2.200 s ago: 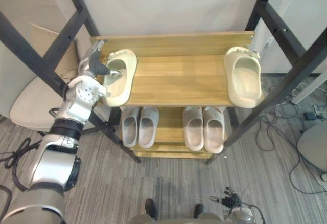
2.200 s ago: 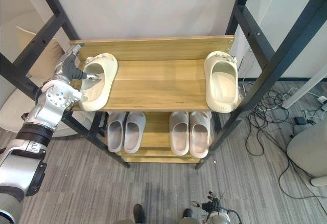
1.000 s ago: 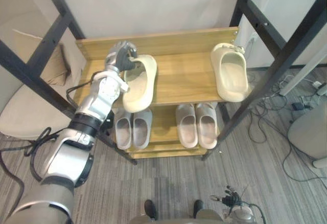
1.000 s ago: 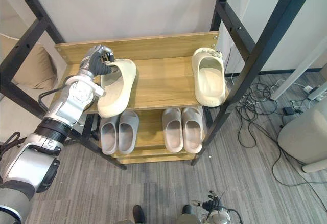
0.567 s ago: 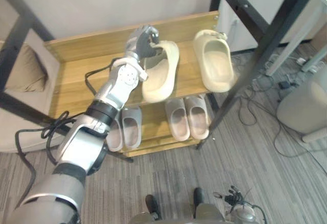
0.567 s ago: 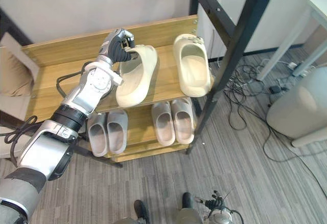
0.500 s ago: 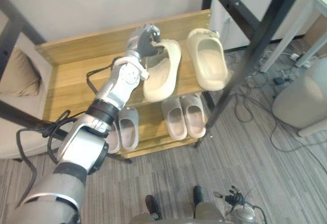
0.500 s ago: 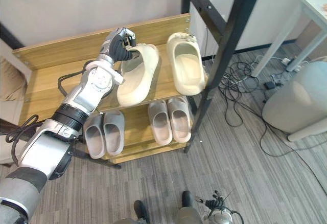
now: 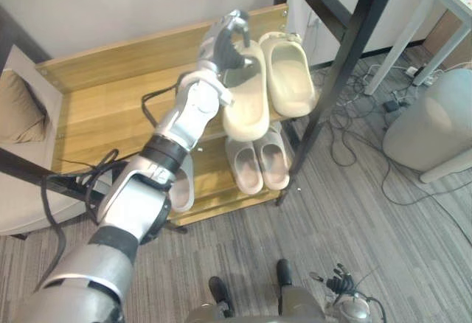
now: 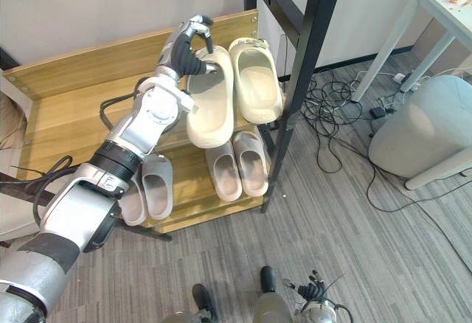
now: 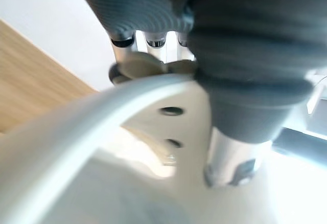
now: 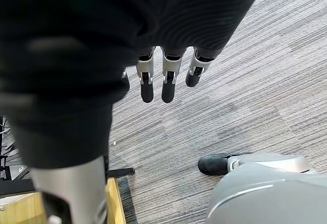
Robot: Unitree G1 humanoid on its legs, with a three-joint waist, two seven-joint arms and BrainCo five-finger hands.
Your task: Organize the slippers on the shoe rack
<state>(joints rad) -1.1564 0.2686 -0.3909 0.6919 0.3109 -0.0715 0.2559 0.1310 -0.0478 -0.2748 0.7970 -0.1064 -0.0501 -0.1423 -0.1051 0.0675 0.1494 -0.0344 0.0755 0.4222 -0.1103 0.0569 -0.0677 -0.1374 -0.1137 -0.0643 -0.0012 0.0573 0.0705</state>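
left hand (image 10: 183, 56) fingers grip cream slipper (image 10: 210, 110) beside its mate (image 10: 255, 81); right hand (image 12: 166, 83) fingers relaxed.

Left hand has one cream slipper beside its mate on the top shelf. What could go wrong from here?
The cream foam slipper gripped by the left hand seems to poke past the front edge of the top wooden shelf; released here, it might tip onto the grey slippers below. It is also very close to the other cream slipper; pushing further could knock that askew.
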